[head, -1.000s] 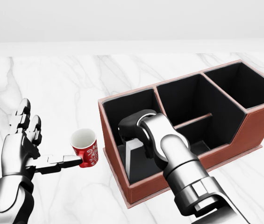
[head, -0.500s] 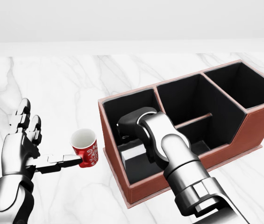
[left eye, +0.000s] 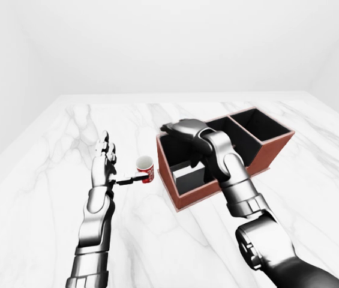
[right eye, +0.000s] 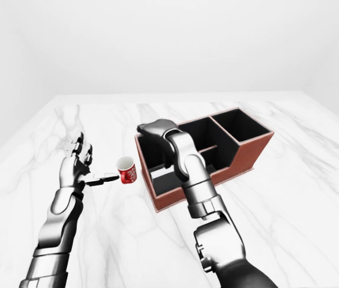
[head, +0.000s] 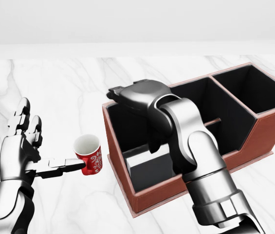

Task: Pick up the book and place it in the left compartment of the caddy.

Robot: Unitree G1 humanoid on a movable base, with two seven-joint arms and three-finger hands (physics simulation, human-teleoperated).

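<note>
White marble (head: 69, 92), veined in grey and backed by a plain pale wall, fills the scene. On it a reddish-brown caddy (head: 254, 141) with black-lined compartments is set at an angle in the head view. Low in its left compartment (head: 127, 119), a grey-white slab is seen lying flat, partly hidden by the right forearm; it is judged to be the book (head: 144, 165), though only a corner and part of its top face are shown.

Above that compartment's upper rim the right hand (head: 135, 95) is held, clear of the book and touching nothing that can be made out. Its fingers reach out to the left over the rim, with the thumb hanging lower, apart from them; nothing is seen held in them.

Well to the left in the head view, the left hand (head: 23, 146) is raised with its fingers spread wide and upright, and one digit is stretched out level so that its tip touches, or nearly touches, the side of a small red cup (head: 89, 155) with white markings, which stands just beside the caddy's left wall.

As judged from this, the placing is essentially done: the book is inside the correct compartment and released. Only the withdrawal of the right arm from over the caddy appears to be left.
</note>
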